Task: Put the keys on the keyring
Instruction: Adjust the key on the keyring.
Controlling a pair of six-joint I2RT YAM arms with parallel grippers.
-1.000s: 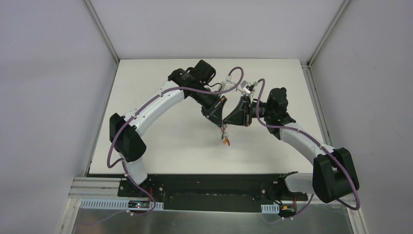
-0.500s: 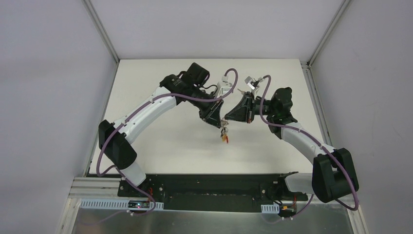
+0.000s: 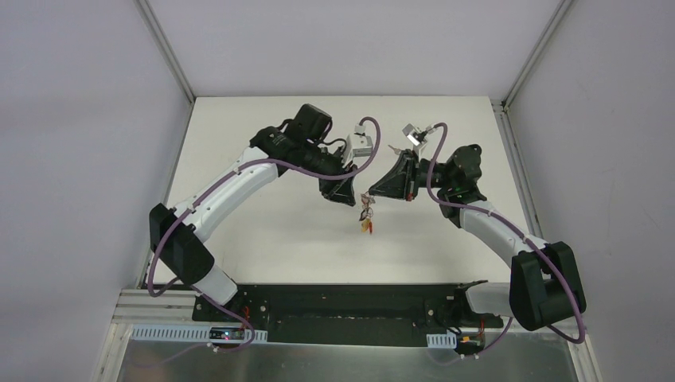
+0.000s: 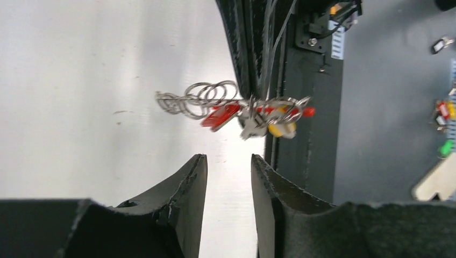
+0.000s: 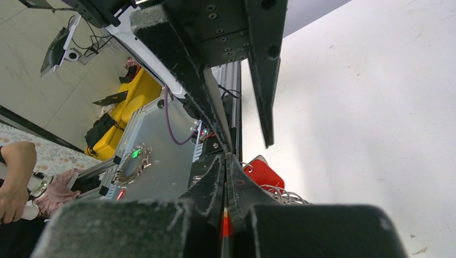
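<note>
Two robot arms meet over the middle of a white counter [image 3: 263, 231]. A small bunch hangs in the air between their tips, above the counter and not resting on it. The left jaws stand partly open with a clear gap between the two black fingers [image 4: 188, 188], and they hold and touch nothing. The right jaws are pressed fully together, with a thin red sliver showing between the fingers [image 5: 209, 188]. The bunch hangs from their tip, so they appear to grip the keyring [image 4: 306, 112]. The overhead view gives the layout: the left arm curves in from the left and the right arm from the right, with the bunch a tiny dangling speck just below the right tip. It is too small there to make out all its parts. The left wrist view shows the detail. The keyring is seen edge-on as a thin metal bar with a row of wire loops [image 4: 201, 99] trailing to one side. The keys [image 4: 251, 128] hang from it, with a red tag [image 4: 220, 115] and a yellow tag [image 4: 280, 129]. All of this lies just beyond the open fingertips, apart from them. This view also shows a few coloured tags [image 4: 444, 115] on a grey surface past the counter's edge. The right wrist view alone shows the closed grip, with a red piece and wire loops poking out just past the fingertips.
</note>
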